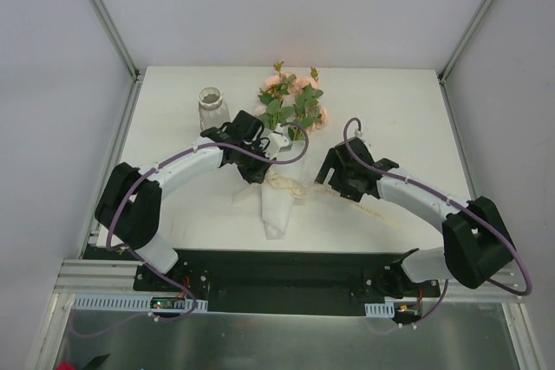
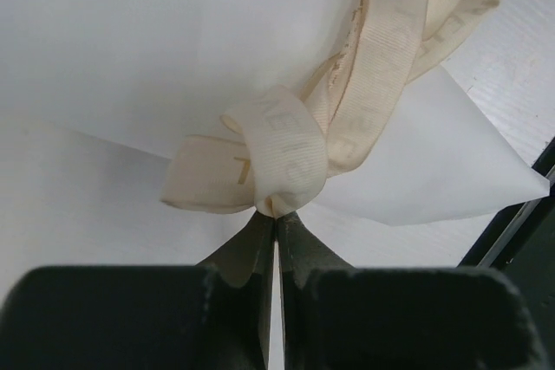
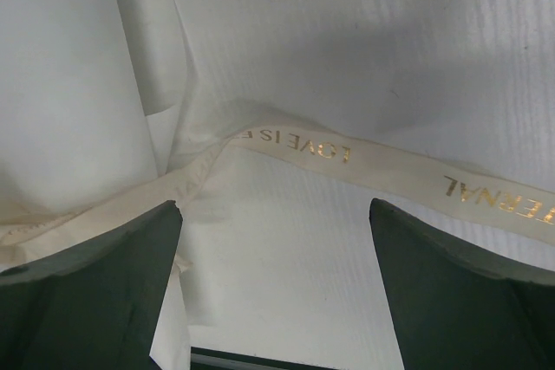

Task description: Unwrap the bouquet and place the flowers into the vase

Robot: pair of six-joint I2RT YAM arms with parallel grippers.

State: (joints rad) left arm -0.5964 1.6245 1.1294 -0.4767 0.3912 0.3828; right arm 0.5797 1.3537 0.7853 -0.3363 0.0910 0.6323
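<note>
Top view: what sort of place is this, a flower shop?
Likely a robot test bench in a lab, not a shop: a white table walled by plain panels, a left arm and a right arm bolted at its near edge, a bouquet and a vase laid out.

vase (image 1: 211,108): left of bouquet (image 1: 276,205), apart | bouquet: on table (image 1: 390,101), blooms (image 1: 290,93) at far end | ribbon (image 3: 390,171): trails right
</note>
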